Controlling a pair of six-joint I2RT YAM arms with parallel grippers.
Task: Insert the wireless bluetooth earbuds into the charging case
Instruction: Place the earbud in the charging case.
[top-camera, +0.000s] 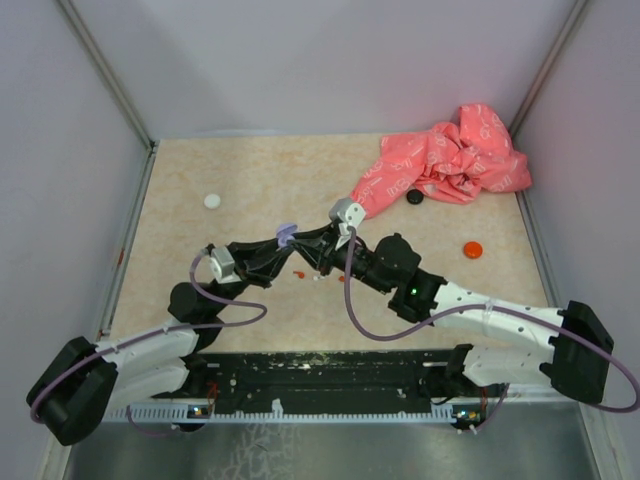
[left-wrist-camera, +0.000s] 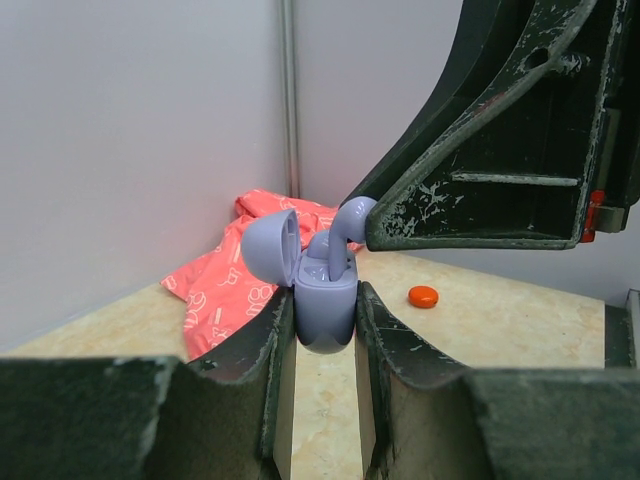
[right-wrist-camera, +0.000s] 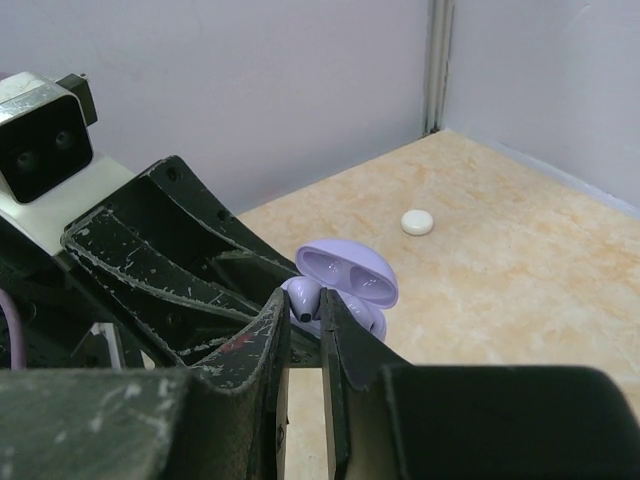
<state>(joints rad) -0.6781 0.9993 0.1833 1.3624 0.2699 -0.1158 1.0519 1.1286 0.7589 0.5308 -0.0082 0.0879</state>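
Now | charging case (left-wrist-camera: 326, 300) upright, open | earbud (left-wrist-camera: 352, 214) stem-down over it

**Enclosed robot test cell, laboratory setting**

A beige, stone-patterned tabletop (top-camera: 250, 190) is boxed in on the left, far and right sides by plain pale lilac panels (top-camera: 330, 60), joined at metal corner posts (top-camera: 105, 70). The left arm (top-camera: 150, 350) and right arm (top-camera: 500, 325) are bolted to a black base rail (top-camera: 320, 375) at the near edge, each trailing a loose lilac cable (top-camera: 360, 320).
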